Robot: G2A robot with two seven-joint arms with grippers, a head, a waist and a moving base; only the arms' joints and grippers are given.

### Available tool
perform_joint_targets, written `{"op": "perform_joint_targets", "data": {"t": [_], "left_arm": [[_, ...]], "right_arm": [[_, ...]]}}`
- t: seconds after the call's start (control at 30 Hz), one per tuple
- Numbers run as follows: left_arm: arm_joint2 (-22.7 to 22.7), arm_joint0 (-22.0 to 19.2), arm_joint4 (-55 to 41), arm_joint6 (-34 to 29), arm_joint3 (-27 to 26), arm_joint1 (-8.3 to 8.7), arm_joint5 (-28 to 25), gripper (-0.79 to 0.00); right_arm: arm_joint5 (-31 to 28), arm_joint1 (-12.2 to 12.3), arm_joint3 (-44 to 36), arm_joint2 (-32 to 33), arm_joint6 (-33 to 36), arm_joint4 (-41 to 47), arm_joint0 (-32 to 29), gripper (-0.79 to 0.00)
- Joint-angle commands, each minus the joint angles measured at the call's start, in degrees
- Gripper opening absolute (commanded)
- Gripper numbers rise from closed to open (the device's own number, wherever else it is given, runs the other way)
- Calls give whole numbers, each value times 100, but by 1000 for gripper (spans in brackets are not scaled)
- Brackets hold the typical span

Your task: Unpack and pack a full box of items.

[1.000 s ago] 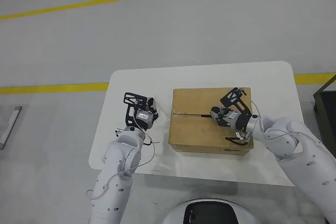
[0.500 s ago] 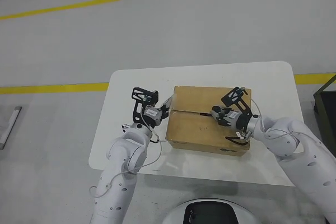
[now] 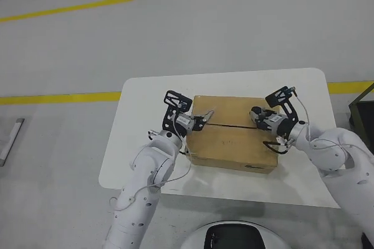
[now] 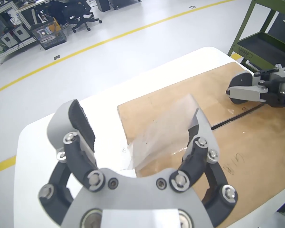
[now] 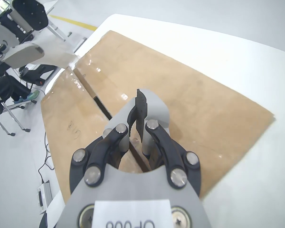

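Note:
The closed cardboard box (image 3: pixel 227 146) lies in the middle of the white table (image 3: pixel 143 99), with a dark seam (image 3: pixel 230 126) running between its two top flaps. My left gripper (image 3: pixel 199 117) hangs over the box's left end and is open (image 4: pixel 135 122). A loose strip of clear tape (image 4: pixel 163 129) rises from the box edge and clings to one of its fingers (image 4: pixel 199 124). My right gripper (image 3: pixel 257 115) is shut (image 5: pixel 140 103) just above the seam near the box's right end, with nothing visible between its pads.
A green metal cart (image 3: pixel 368 118) stands off the table's right side, also in the left wrist view (image 4: pixel 263 24). Bare table surface (image 3: pixel 299 84) surrounds the box on the far side and right. A yellow floor line (image 3: pixel 50 98) runs past the table.
My left gripper has moved right, from beside the box to over its left end. The box turned slightly and stayed turned. My right gripper slid along the seam toward the right end.

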Motion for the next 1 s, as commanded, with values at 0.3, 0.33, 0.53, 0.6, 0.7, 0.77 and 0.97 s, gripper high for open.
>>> {"op": "perform_joint_targets", "data": {"t": [0.3, 0.33, 0.53, 0.6, 0.7, 0.77, 0.97], "left_arm": [[600, -253, -126, -35, 249, -122, -206, 0], [663, -278, -135, -41, 270, -136, -232, 0], [1066, -432, -196, -34, 429, -237, -277, 0], [1211, -489, -220, -31, 483, -279, -264, 0], [1413, -582, -242, -29, 569, -345, -212, 0], [1548, -647, -255, -22, 616, -393, -164, 0], [1862, -830, -255, -20, 664, -529, -4, 0]], "right_arm": [[194, 99, -53, 747, -116, 31, -358, -785], [188, 109, -60, 820, -119, 33, -404, -785], [125, 169, -91, 1263, -154, 120, -723, -785], [81, 188, -90, 1413, -156, 168, -835, -785], [-3, 218, -95, 1645, -165, 244, -992, -785], [-76, 237, -96, 1793, -159, 308, -1089, -785], [-210, 272, -39, 2142, -101, 807, -1273, -745]]}}
